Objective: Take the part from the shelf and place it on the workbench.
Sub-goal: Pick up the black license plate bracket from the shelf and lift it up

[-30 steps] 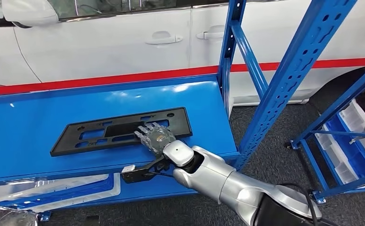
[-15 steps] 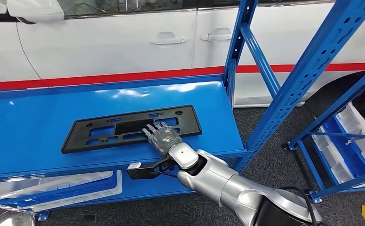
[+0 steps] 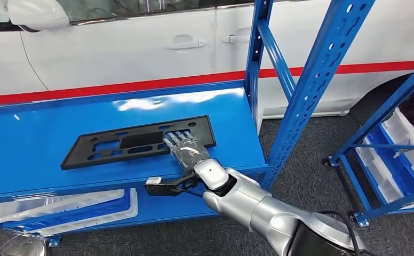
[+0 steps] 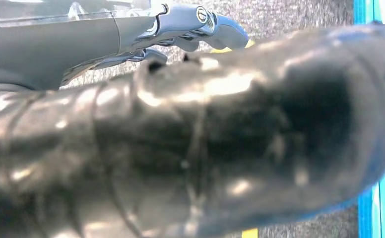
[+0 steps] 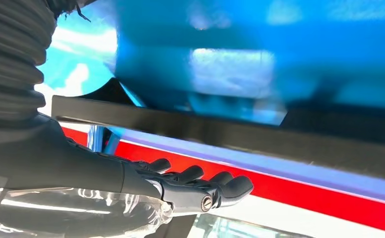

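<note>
Head view, part: black flat plastic panel (image 3: 138,142), long and slotted, lying flat on the blue shelf (image 3: 29,144), near its front edge and toward its right half.
Head view, right hand: right hand (image 3: 185,150) held palm down just above the panel's right end, fingers (image 3: 176,137) straight and spread over the top face. Nothing is clamped; the hand hovers above the panel.
Head view, right arm: silver arm (image 3: 258,208) comes in from the lower right, wrist at the shelf's front lip; a small black box (image 3: 159,187) on a cable hangs just below that lip.
Head view, surroundings: blue upright posts (image 3: 311,85) stand at the shelf's right end. White car (image 3: 141,42) with a red stripe behind the shelf. White trays (image 3: 61,208) on the lower level; more clear bins (image 3: 402,154) in a second rack at far right. Grey carpet floor (image 3: 311,181).
Left wrist view: left hand (image 4: 200,25) seen at the frame edge, pale metallic fingers extended near a large dark blurred surface; the hand is open. Grey floor behind it.
Right wrist view: right hand's dark fingers (image 5: 195,183) extended flat and side by side, a clear cover over the palm. A dark bar (image 5: 230,134) crosses above them, blue surface beyond it blurred. Red stripe (image 5: 304,193) behind the fingertips.
</note>
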Controlling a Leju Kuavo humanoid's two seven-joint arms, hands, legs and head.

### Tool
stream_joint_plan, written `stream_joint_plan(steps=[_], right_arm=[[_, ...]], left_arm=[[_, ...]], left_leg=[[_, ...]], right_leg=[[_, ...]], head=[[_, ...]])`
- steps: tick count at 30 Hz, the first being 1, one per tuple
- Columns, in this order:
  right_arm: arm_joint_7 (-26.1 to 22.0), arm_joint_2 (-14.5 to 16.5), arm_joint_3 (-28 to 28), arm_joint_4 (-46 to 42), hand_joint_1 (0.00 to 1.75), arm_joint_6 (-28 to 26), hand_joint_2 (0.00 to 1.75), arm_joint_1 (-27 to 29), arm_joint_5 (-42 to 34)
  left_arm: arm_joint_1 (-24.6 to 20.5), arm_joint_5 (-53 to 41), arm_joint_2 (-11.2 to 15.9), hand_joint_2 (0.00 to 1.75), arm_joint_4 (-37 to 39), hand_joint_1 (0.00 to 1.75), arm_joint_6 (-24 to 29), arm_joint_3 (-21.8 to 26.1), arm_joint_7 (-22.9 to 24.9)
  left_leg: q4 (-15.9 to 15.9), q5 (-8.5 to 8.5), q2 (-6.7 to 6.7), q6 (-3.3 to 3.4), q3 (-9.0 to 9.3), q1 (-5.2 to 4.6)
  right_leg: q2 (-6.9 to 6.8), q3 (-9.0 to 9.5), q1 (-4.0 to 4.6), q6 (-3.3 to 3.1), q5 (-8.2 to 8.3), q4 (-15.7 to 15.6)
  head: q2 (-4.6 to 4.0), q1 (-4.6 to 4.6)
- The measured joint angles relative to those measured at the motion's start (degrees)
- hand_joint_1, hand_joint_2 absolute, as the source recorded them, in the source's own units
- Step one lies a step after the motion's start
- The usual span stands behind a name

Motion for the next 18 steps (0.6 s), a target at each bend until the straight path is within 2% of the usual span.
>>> stream_joint_plan(steps=[1, 2, 3, 4, 5, 7, 9, 11, 12, 14, 16, 17, 18], right_arm=[[0.0, 0.0, -0.1, -0.1, 0.0, -0.3, 1.75, 0.0, -0.1], [0.0, 0.0, -0.2, -0.3, 0.0, -0.7, 1.75, 0.0, -0.3], [0.0, 0.0, -0.2, -0.5, 0.0, -1.1, 1.75, 0.0, -0.6], [-0.1, 0.0, -0.3, -0.7, 0.0, -1.4, 1.75, -0.1, -0.7], [-0.1, -0.1, -0.4, -1.0, 0.0, -1.6, 1.75, -0.1, -0.9], [-0.2, -0.1, -0.7, -1.5, 0.0, -1.9, 1.75, -0.4, -1.2], [-0.3, -0.1, -0.9, -2.0, 0.0, -2.3, 1.75, -0.6, -1.4], [0.0, -0.2, -1.0, -2.5, 0.0, -2.4, 1.75, -0.8, -1.6], [0.2, -0.3, -1.1, -2.6, 0.0, -2.4, 1.75, -0.9, -1.7], [0.7, -0.6, -1.3, -2.7, 0.0, -2.4, 1.75, -1.5, -2.1], [1.0, -1.1, -1.5, -2.4, 0.0, -2.4, 1.75, -2.0, -2.8], [1.1, -1.4, -1.6, -2.1, 0.0, -2.4, 1.75, -2.0, -3.1], [1.2, -1.7, -1.7, -1.7, 0.0, -2.4, 1.75, -2.1, -3.5]], left_arm=[[0.0, 0.0, 0.0, 0.0, 0.0, 0.0, 0.0, 0.0, 0.0], [0.1, 0.0, 0.0, 0.0, 0.0, 0.0, 0.0, -0.1, 0.0], [0.1, 0.1, 0.0, 0.0, 0.0, 0.0, 0.0, -0.1, 0.0], [0.2, 0.1, 0.0, 0.0, 0.0, 0.0, 0.0, -0.1, -0.1], [0.2, 0.1, 0.0, 0.0, 0.0, 0.0, 0.0, -0.1, -0.1], [0.1, 0.1, 0.0, 0.0, 0.0, 0.0, 0.0, -0.2, -0.2], [0.0, 0.1, 0.0, 0.0, 0.0, 0.0, 0.0, -0.4, -0.2], [0.1, 0.1, -0.1, 0.0, 0.0, 0.0, -0.1, -0.6, -0.1], [0.1, 0.0, -0.1, 0.0, 0.0, 0.0, -0.1, -0.6, -0.1], [0.1, -0.1, -0.2, 0.0, 0.0, 0.0, -0.1, -0.8, 0.0], [0.0, -0.1, -0.2, 0.0, 0.0, 0.0, -0.2, -0.9, 0.0], [0.0, -0.1, -0.3, 0.0, 0.0, 0.0, -0.2, -0.9, 0.0], [0.1, -0.2, -0.3, 0.0, 0.0, 0.0, -0.2, -1.0, 0.0]], left_leg=[[3.4, -1.35, 0.0, -0.1, -1.51, 0.03], [5.4, -1.73, 0.0, -0.12, -2.34, 0.04], [5.2, -1.04, 0.0, -0.05, -2.16, 0.02], [2.6, 0.66, 0.0, 0.15, -0.78, 0.0], [-1.4, 2.61, 0.01, 0.45, 1.23, -0.06], [-8.0, 4.71, 0.01, 1.1, 4.6, -0.43], [-9.8, 4.67, -0.04, 1.58, 5.4, -0.84], [-10.4, 5.02, 0.01, 2.24, 5.69, -0.73], [-10.8, 5.2, 0.08, 2.61, 5.95, -0.6], [-11.4, 5.4, 0.22, 3.2, 6.29, -0.4], [-11.3, 5.3, 0.22, 3.48, 6.27, -0.44], [-11.2, 5.22, 0.19, 3.52, 6.28, -0.44], [-11.1, 5.12, 0.14, 3.49, 6.28, -0.43]], right_leg=[[0.0, -0.12, 0.1, -0.04, 0.03, 0.0], [0.02, -0.2, 0.2, -0.06, 0.03, 0.1], [0.06, -0.23, 0.28, -0.05, 0.01, 0.2], [0.13, -0.2, 0.33, -0.01, -0.02, 0.2], [0.19, -0.15, 0.34, 0.06, -0.07, 0.3], [0.28, -0.26, 0.46, 0.4, -0.12, 0.3], [0.31, -0.4, 0.46, 0.97, -0.01, 0.1], [0.29, -0.34, 0.41, 1.67, -0.12, 0.1], [0.25, -0.64, 0.44, 1.97, -0.68, 0.8], [0.15, -2.97, 0.4, 2.35, -3.35, 5.7], [0.12, -6.62, 0.33, 2.56, -6.12, 12.7], [0.1, -7.76, 0.29, 2.65, -6.31, 14.7], [0.09, -7.91, 0.25, 2.7, -5.38, 14.5]], head=[[0.0, 0.01], [0.01, 0.02], [0.01, 0.02], [0.01, 0.01], [0.01, 0.02], [0.0, 0.02], [0.01, 0.04], [0.0, 0.08], [0.0, 0.15], [0.0, 0.32], [0.0, 0.38], [0.0, 0.39], [0.0, 0.41]])
